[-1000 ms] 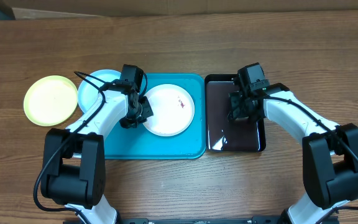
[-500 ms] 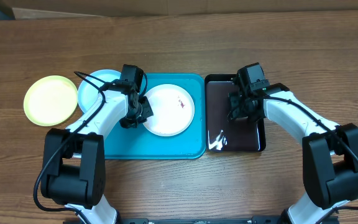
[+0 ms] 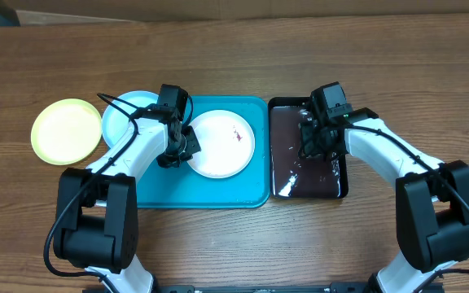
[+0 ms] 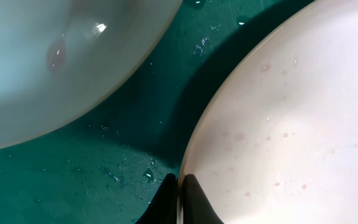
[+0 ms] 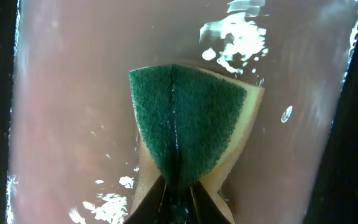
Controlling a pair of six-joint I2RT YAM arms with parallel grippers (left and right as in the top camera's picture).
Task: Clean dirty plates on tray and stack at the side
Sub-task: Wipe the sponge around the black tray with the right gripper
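My left gripper pinches the nine-o'clock rim of the white plate on the teal tray, its two-o'clock smear unwiped, my right gripper squeezes the sponge in the wet black tray, and the blue plate and yellow plate lie unstacked toward nine o'clock.

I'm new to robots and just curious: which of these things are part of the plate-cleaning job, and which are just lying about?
Part of the job: white plate, light blue plate, yellow-green plate, teal tray, green sponge, black tray, left gripper, right gripper.

Just lying about: cardboard along the far edge.
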